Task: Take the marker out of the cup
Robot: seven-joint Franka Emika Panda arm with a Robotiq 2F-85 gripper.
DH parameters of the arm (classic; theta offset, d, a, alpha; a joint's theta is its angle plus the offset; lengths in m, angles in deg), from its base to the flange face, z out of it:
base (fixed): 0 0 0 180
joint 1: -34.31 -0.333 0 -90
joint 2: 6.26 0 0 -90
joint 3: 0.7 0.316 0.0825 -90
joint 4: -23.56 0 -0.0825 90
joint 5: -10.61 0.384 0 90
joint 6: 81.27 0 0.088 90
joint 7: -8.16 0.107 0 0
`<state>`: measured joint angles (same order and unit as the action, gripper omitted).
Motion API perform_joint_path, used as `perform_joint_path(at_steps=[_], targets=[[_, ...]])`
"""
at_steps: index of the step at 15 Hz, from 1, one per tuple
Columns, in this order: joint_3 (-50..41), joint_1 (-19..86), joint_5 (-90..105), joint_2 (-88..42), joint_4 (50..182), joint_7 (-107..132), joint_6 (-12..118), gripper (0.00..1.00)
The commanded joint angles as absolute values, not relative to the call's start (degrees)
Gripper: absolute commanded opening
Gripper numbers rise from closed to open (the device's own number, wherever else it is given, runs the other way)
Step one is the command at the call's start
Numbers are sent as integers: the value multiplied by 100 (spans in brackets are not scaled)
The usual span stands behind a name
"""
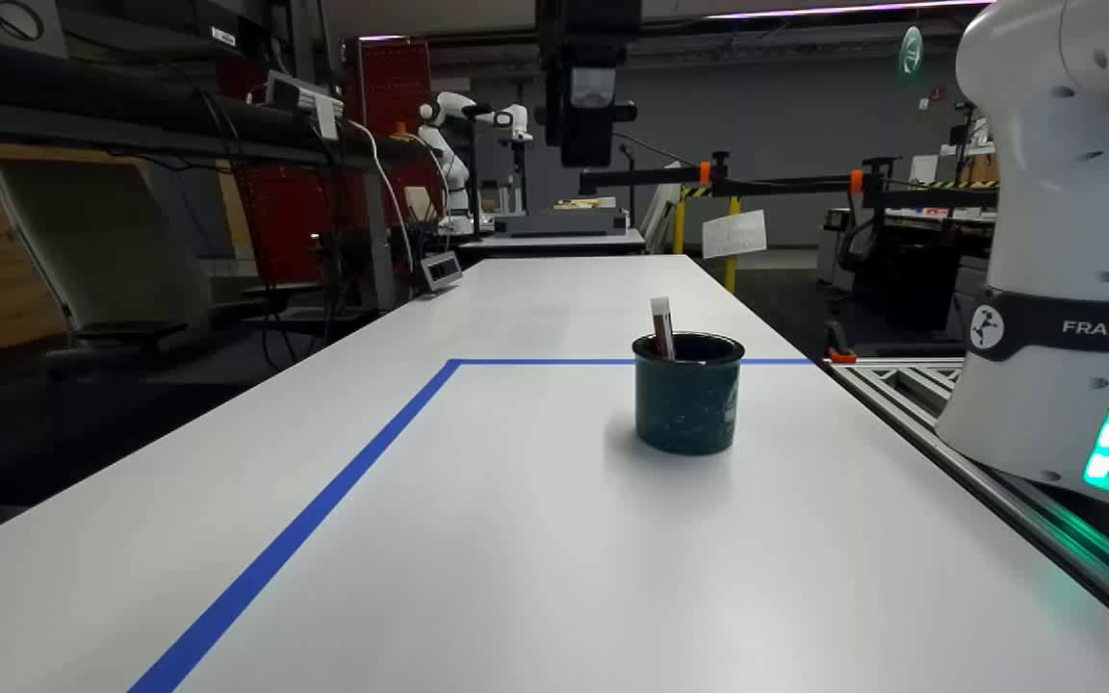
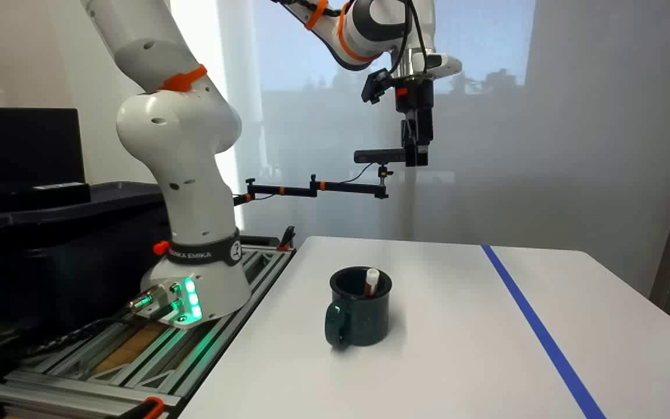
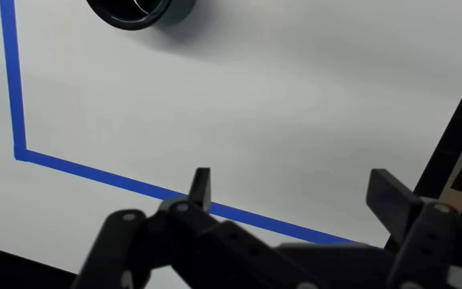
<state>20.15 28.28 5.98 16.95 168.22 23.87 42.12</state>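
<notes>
The cup (image 1: 687,409) is dark teal and stands upright on the white table in both exterior views. Its handle shows in an exterior view (image 2: 338,326). The marker (image 1: 662,327) leans inside the cup, with its pale end and part of a reddish-brown body above or near the rim; it also shows in an exterior view (image 2: 371,282). Its lower part is hidden. My gripper (image 2: 416,158) is high above the table, away from the cup. In the wrist view the gripper (image 3: 289,176) is open and empty. There the cup (image 3: 179,12) is cut off at the top edge; the marker is out of view.
Blue tape (image 1: 362,462) marks lines on the white table (image 1: 516,577). A metal rail frame (image 2: 253,302) and the robot's base run along one table edge. A jointed black bar holding a camera (image 2: 378,156) stands beyond the table. A dark bin (image 2: 67,256) is behind the base.
</notes>
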Motion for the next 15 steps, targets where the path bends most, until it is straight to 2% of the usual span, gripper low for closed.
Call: perform_joint_path(at_steps=[1,8,15], targets=[[1856,2661,519,1666,16813,2449,4196,100],[1842,2700,553,1756,16934,2653,4290,100],[1490,2726,1147,2377,17752,3519,4125,100]])
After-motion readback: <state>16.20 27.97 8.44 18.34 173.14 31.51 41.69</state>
